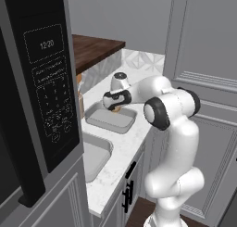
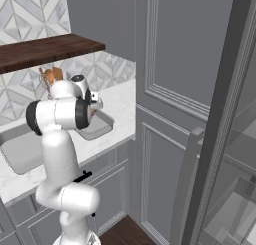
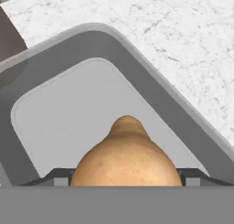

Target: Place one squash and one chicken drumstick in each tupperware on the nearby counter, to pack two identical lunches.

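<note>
A tan, pear-shaped squash (image 3: 125,159) sits between my gripper's (image 3: 124,177) two fingertips, which press against its sides; the gripper is shut on it. It hangs just over the pale floor of a grey tupperware (image 3: 151,81), which holds nothing else that I can see. In the left base view the gripper (image 1: 114,107) hovers over the far tupperware (image 1: 105,121) on the white marbled counter (image 1: 125,147). A second tupperware (image 1: 95,156) lies nearer the base, with nothing in it that I can see. From the right base view, the gripper (image 2: 93,110) is above the same tray (image 2: 100,126).
A black microwave (image 1: 41,82) stands close on the left. A dark wooden shelf (image 1: 92,47) overhangs the counter's back, with a tan utensil cup (image 2: 50,76) beneath it. Tall grey cabinet panels (image 1: 203,59) rise to the right of the counter.
</note>
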